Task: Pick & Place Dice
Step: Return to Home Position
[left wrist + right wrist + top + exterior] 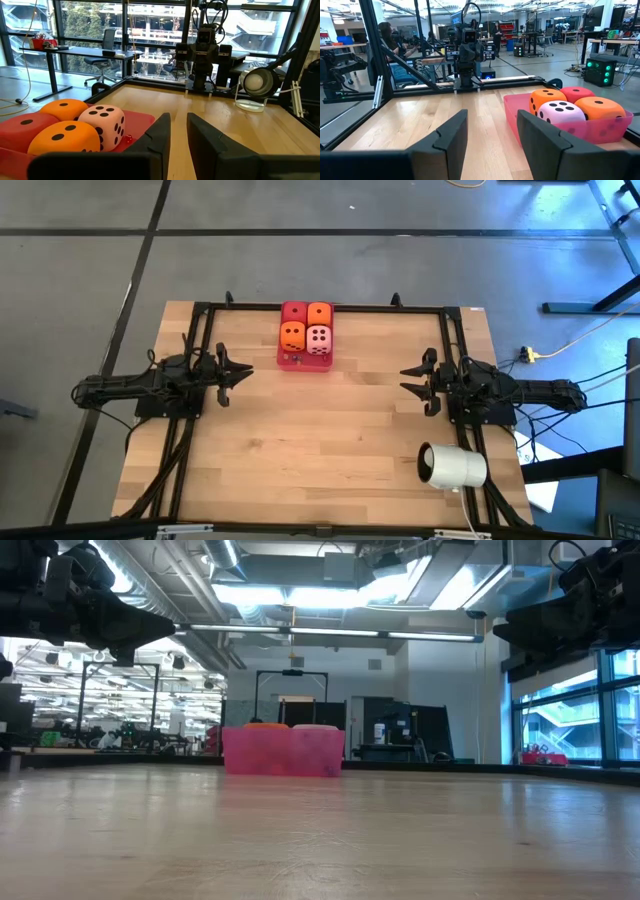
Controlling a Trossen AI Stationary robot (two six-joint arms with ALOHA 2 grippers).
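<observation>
Now on the table [320, 440]: four dice [318, 336] sit packed two by two in a pink tray [303, 365], as I watch from the remote desk.
Left pincer [247, 373]: empty, fingers spread a little, set back at its own side; the tray lies ahead of it and off toward the far edge, well apart.
Right pincer [403, 378]: empty, fingers part open, facing the left one; the tray lies between the two, beyond both tips.
Step, as I judge it: the placing looks done and both arms look parked.
Risk: the dice stand higher than the tray's wall, so I reckon a low sweep by either arm across the middle could knock one out or shove the tray.
Second risk: a white tube [452, 466] lies on its side toward the near edge from the right pincer, near that arm's base; a swing there could roll it off the table.
Count: two orange dice, one red, one pale pink; one tray; one tube; two pincers.
</observation>
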